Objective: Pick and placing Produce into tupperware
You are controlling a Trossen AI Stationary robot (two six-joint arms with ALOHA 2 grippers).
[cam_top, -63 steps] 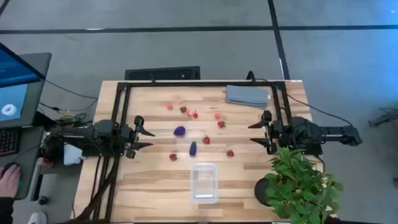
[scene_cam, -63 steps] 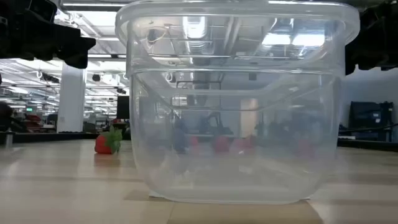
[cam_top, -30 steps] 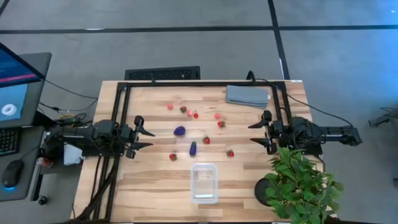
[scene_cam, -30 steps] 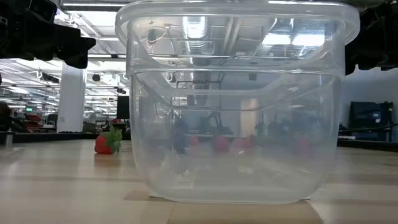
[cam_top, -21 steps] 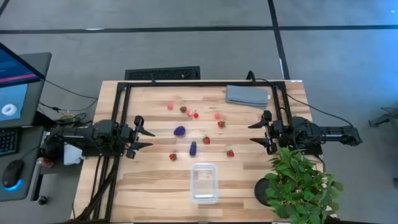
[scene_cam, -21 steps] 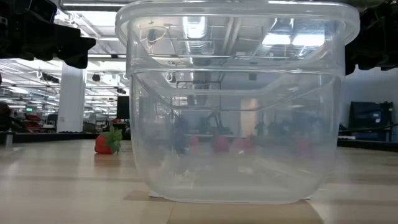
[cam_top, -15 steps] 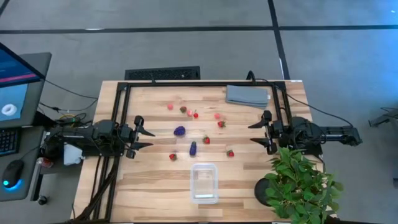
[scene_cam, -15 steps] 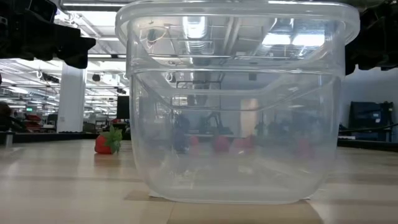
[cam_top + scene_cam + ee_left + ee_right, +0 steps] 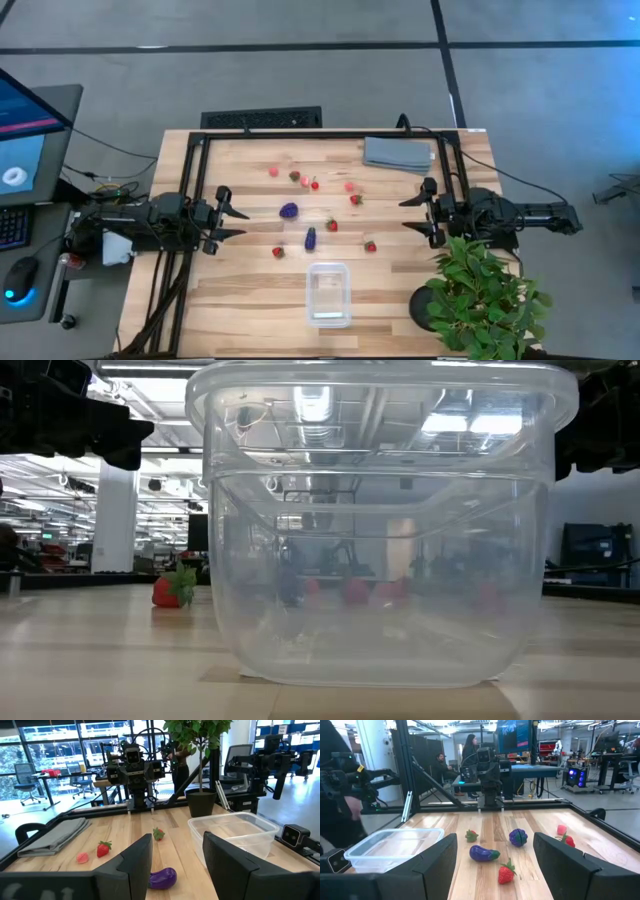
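Seen from above, your left gripper [image 9: 232, 215] waits at the left edge of the table [image 9: 250, 300], its fingers spread with nothing between them; your right gripper [image 9: 412, 217] waits at the right edge, facing it, fingers likewise spread and holding nothing. The clear container [image 9: 328, 294] stands near the front edge, a little right of centre, and nothing can be seen inside it. All the fruit lies loose on the wood beyond it. A round purple piece [image 9: 289, 211] sits near the middle, with a long purple piece [image 9: 310, 239] just in front of it. Red strawberries are scattered around: one [image 9: 278, 252] left of the long purple piece, one [image 9: 331, 225] and another [image 9: 370, 246] to its right, one [image 9: 355, 200] farther back. Toward the back lie a pink piece [image 9: 273, 171], a brownish piece [image 9: 295, 176] and small red ones [image 9: 313, 184] close together. A folded grey cloth [image 9: 398, 154] rests at the back right corner, and a potted plant [image 9: 480, 295] stands at the front right corner, beside your right arm.
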